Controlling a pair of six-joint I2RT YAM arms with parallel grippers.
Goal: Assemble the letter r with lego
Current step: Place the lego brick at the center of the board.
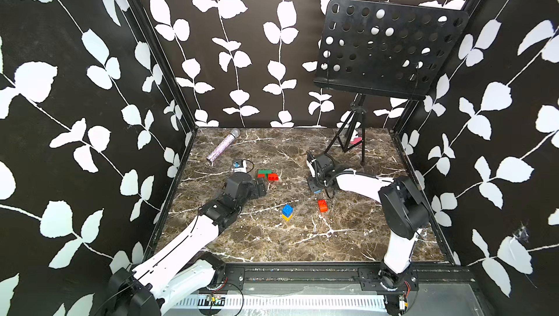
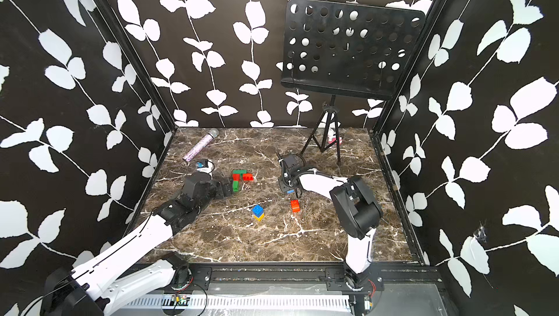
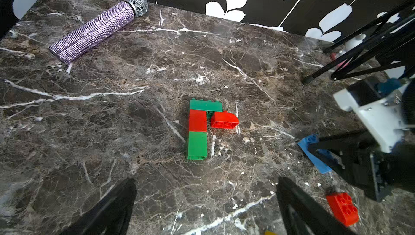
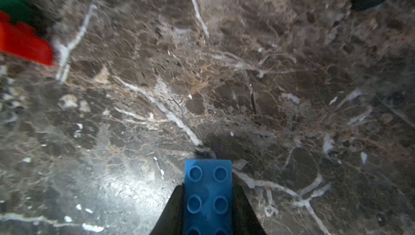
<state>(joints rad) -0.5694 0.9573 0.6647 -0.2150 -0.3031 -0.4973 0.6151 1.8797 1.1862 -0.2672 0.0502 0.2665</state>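
Observation:
Several lego bricks lie flat in a joined shape [image 3: 197, 130]: a longer dark green brick [image 3: 205, 105] across the far end, with a red one and a light green one in a column below it. A second red brick [image 3: 224, 120] lies against the dark green one. My left gripper [image 3: 206, 181] is open just short of this shape [image 1: 267, 174], with nothing between its fingers. My right gripper [image 4: 207, 186] is shut on a light blue brick [image 4: 207, 195] above the table, to the right of the shape. A blue brick on a yellow one [image 1: 287, 211] and an orange brick [image 1: 322, 205] stand nearer the front.
A glittery purple microphone [image 1: 223, 148] lies at the back left. A black music stand [image 1: 390, 48] on tripod legs [image 1: 351, 142] stands at the back right, with a small pink and white item [image 1: 357, 139] behind it. A small blue-labelled object [image 1: 240, 165] sits by my left wrist.

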